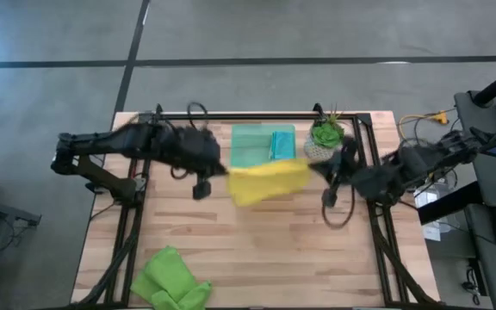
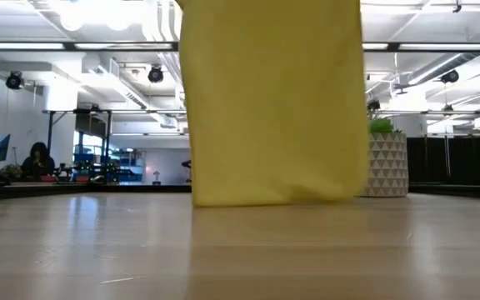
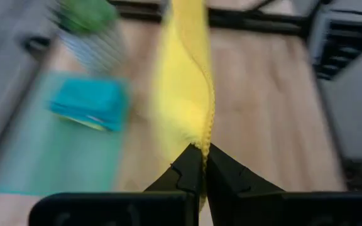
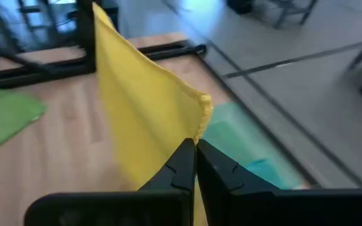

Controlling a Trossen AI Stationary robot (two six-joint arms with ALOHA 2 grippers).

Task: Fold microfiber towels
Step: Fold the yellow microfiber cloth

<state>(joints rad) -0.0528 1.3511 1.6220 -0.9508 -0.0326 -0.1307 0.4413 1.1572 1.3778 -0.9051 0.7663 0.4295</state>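
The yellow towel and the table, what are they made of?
The yellow towel looks like soft, fuzzy cloth: it hangs limp and wavy between the left gripper and the right gripper, both pinched shut on its edge. The table looks like pale wood with a smooth, slightly shiny top, since plank lines and grain show.

Count at this moment:
- Yellow towel: one.
- Teal-blue towel: one.
- Lime green towels: one heap at a desk corner; the number of cloths in it cannot be separated.
- Translucent green tray: one.
- Potted plant: one.
- Arms: two, so two grippers, left gripper and right gripper.
- Desk: one.
- Person in the room beyond: one.
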